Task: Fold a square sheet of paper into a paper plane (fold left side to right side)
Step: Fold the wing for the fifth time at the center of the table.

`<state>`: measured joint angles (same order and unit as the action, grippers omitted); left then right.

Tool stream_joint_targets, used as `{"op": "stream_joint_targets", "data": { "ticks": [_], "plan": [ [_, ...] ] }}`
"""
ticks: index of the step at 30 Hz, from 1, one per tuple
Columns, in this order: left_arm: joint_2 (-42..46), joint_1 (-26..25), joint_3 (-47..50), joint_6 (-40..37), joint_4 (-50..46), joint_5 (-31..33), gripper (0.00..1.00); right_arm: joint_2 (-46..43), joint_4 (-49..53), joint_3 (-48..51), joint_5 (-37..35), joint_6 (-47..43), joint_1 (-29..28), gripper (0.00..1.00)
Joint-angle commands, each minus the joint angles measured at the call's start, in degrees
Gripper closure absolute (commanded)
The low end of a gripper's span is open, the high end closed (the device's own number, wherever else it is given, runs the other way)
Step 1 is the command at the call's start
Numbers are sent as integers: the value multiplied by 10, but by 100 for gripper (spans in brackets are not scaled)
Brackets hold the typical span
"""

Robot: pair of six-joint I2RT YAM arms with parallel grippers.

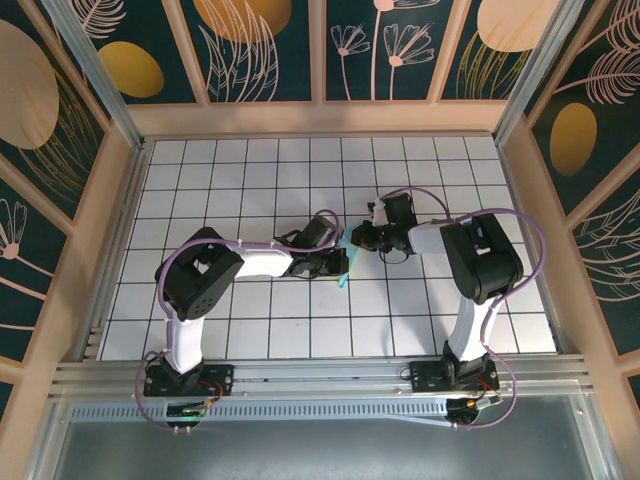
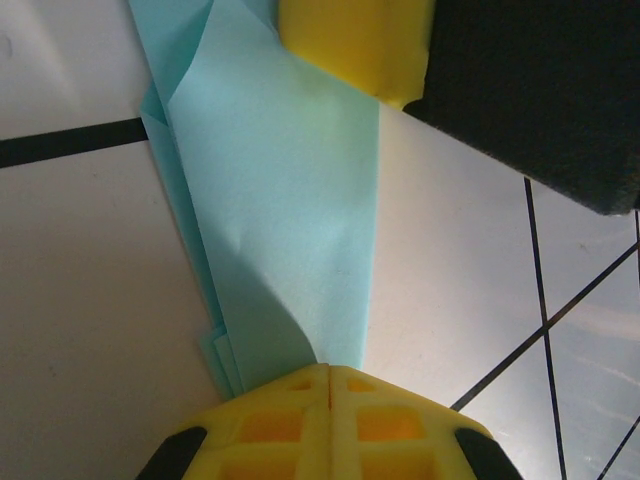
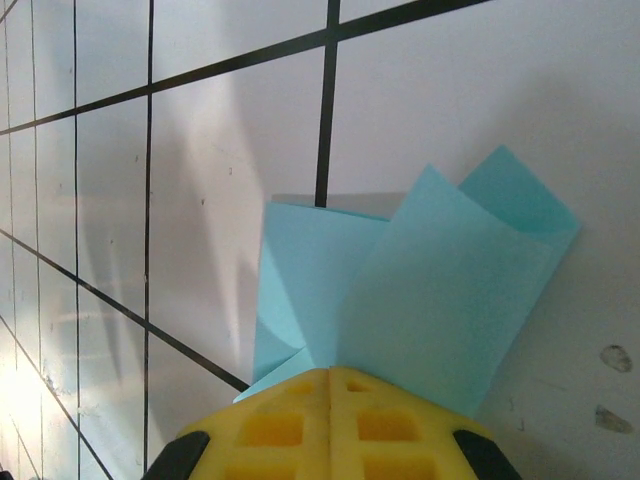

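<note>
The turquoise-blue paper (image 1: 344, 268) is folded into a narrow, layered shape and held between the two arms at mid-table. My left gripper (image 1: 336, 262) is shut on its near end; in the left wrist view the closed yellow tips (image 2: 330, 368) pinch the paper (image 2: 280, 200), with stacked edges showing on the left. My right gripper (image 1: 358, 238) is shut on the other end. Its yellow finger (image 2: 355, 45) shows at the top of the left wrist view. In the right wrist view the closed tips (image 3: 331, 372) clamp the paper (image 3: 420, 290), whose flaps fan upward.
The white grid table (image 1: 250, 170) lies under the paper. Wooden walls (image 1: 320, 118) with patterned panels ring the table on three sides. Both arm bases (image 1: 190, 378) sit at the near edge.
</note>
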<state>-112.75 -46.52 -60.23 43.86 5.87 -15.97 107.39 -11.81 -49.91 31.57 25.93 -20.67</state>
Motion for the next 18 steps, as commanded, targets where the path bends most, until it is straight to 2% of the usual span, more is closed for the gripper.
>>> {"op": "stream_joint_targets", "data": {
  "ticks": [1, 18],
  "plan": [
    [-35, 4, 25, -14, -126, 55, 99, 21, 16, -21, -20, -18, 14, 100],
    [-36, 4, 30, -14, -126, 60, 99, 57, 46, -68, -15, -23, 65, 100]
  ]
}}
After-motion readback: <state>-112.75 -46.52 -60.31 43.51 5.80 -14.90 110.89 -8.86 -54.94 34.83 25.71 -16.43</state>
